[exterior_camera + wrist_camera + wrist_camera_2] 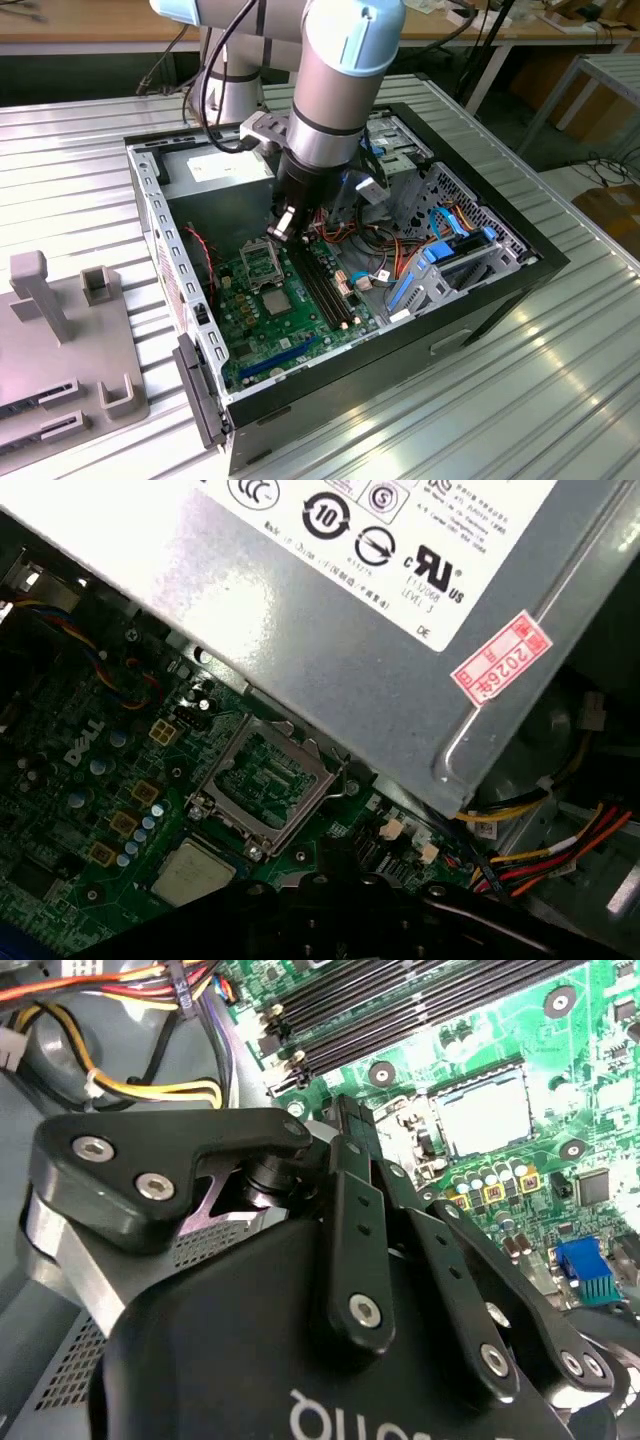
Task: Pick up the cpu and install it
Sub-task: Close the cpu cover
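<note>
- Nearest us in the exterior view, the open computer case (420, 345) lies on the ribbed metal desk (540, 400).
- Inside it, the cpu (277, 302) lies flat on the green motherboard (255, 345), pale metal face up. It is just beside the socket frame (255, 262) and near the memory slots (325, 285).
- The jaws hang above the board close to the socket frame, with the cpu below them and not in contact. They are together.
- Farther back sits the grey power supply (215, 172), and the arm (335, 90) reaches down into the case.
</note>
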{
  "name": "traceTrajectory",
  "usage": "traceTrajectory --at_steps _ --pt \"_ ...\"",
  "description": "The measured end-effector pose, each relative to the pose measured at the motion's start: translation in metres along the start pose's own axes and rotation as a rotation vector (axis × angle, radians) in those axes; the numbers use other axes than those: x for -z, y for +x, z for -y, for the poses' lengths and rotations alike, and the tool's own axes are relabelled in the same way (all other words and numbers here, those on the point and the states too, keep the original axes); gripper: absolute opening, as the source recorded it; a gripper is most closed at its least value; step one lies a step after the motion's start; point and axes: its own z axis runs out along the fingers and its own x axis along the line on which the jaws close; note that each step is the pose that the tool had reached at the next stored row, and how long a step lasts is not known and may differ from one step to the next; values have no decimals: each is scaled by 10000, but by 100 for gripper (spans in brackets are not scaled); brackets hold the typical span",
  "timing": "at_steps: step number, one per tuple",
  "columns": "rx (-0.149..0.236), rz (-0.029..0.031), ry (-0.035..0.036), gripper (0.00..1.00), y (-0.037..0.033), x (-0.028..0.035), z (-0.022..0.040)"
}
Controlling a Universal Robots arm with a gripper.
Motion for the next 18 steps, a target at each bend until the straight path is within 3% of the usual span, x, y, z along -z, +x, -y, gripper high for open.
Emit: traceTrajectory --at_steps 4,7,10,15,18 --pt "28 190 -258 11 -2 -1 2" --pt "38 276 -367 11 -3 -14 4" --pt "40 315 -412 11 -5 -35 9" --pt "130 314 -409 11 -21 -105 22" --pt "405 325 -399 11 -24 -128 21"
